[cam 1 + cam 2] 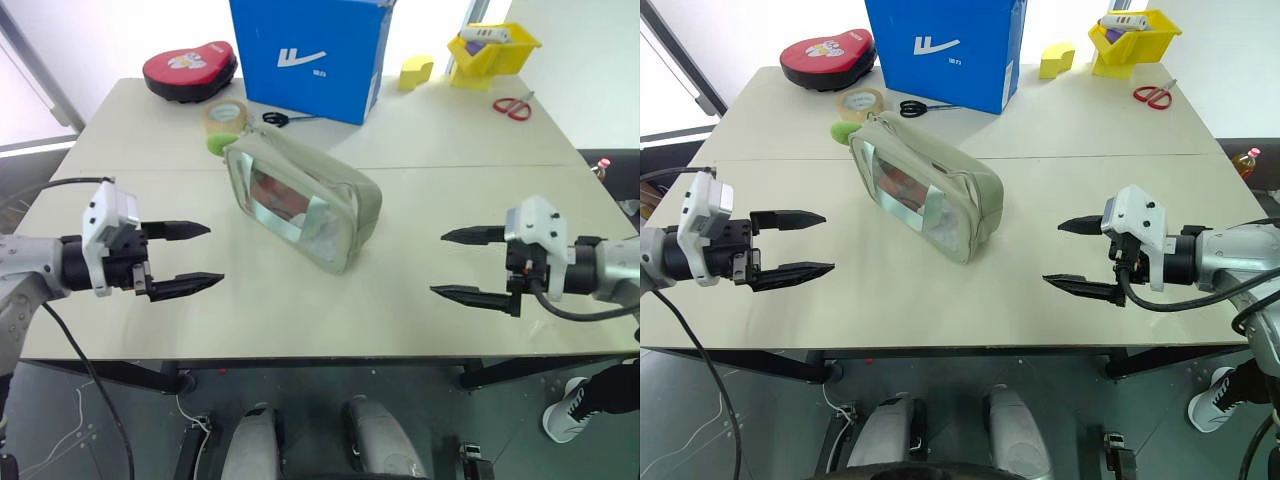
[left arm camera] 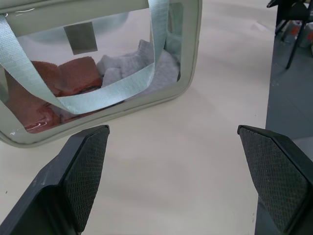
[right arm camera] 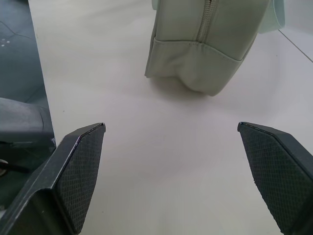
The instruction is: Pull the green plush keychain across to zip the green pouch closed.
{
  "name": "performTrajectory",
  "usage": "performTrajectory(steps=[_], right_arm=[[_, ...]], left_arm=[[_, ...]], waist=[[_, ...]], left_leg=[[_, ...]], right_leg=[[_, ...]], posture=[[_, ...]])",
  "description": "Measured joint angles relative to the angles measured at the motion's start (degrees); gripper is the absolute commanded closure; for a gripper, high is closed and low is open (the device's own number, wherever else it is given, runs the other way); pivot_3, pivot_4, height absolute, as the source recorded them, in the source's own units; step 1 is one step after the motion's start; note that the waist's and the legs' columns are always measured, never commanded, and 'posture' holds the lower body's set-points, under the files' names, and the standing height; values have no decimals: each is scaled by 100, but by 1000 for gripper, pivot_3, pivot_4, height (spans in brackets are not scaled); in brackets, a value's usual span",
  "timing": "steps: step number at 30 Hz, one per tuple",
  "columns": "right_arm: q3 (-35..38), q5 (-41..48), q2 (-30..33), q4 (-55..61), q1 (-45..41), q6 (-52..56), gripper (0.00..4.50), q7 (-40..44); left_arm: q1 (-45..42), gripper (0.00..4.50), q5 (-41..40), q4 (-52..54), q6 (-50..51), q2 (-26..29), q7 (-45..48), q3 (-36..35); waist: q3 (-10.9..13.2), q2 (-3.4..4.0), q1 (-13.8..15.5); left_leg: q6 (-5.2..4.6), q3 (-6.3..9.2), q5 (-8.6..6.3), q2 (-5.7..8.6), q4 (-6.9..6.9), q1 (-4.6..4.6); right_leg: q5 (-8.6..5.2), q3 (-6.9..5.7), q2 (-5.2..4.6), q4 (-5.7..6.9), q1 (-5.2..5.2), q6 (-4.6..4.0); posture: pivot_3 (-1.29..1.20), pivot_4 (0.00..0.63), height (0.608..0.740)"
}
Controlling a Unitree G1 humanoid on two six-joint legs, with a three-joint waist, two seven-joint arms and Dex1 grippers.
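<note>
the pouch [image 1: 303, 197] lies at an angle near the middle of the counter [image 1: 400, 290], its clear window facing the left gripper [image 1: 195, 258], with red and white contents showing through it and a pale strap across the front in the left wrist view. the keychain [image 1: 216, 144] sits at the pouch's far end, a lime-green fuzzy bit just beside the tape roll [image 1: 226, 116]; it is too small to tell whether it touches the roll. the left gripper hovers over the counter's left side with its fingers spread wide and holding nothing, pointing toward the pouch. the right gripper [image 1: 465, 265] hovers on the right side, fingers likewise wide apart and empty, aimed at the pouch's zipped end seen in the right wrist view. both are well apart from the pouch. farther back stand a blue box [image 1: 310, 55], a red case [image 1: 190, 70], black scissors [image 1: 283, 119], a yellow bin [image 1: 492, 52] and red scissors [image 1: 512, 107].
</note>
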State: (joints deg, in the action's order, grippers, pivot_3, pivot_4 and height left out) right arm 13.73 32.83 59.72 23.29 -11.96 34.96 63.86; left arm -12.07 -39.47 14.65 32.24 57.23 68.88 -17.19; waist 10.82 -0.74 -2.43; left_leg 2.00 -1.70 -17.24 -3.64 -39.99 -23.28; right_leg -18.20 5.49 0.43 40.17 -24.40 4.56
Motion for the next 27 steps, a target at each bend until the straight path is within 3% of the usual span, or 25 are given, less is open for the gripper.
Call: performTrajectory(steps=[19,27], right_arm=[[215,186,-2,1,-54,38,0,-127],[156,239,-16,-127,-504,162,0,-242]], left_arm=[[-180,22,1,-108,100,2,11,7],[-213,22,4,-129,100,1,107,8]], waist=[[0,0,0],[0,0,-4]], left_leg=[[0,-1,0,0,0,0],[0,-1,0,0,0,0]], right_leg=[[0,0,0,0,0,0],[0,0,0,0,0,0]], posture=[[0,150,737],[0,150,737]])
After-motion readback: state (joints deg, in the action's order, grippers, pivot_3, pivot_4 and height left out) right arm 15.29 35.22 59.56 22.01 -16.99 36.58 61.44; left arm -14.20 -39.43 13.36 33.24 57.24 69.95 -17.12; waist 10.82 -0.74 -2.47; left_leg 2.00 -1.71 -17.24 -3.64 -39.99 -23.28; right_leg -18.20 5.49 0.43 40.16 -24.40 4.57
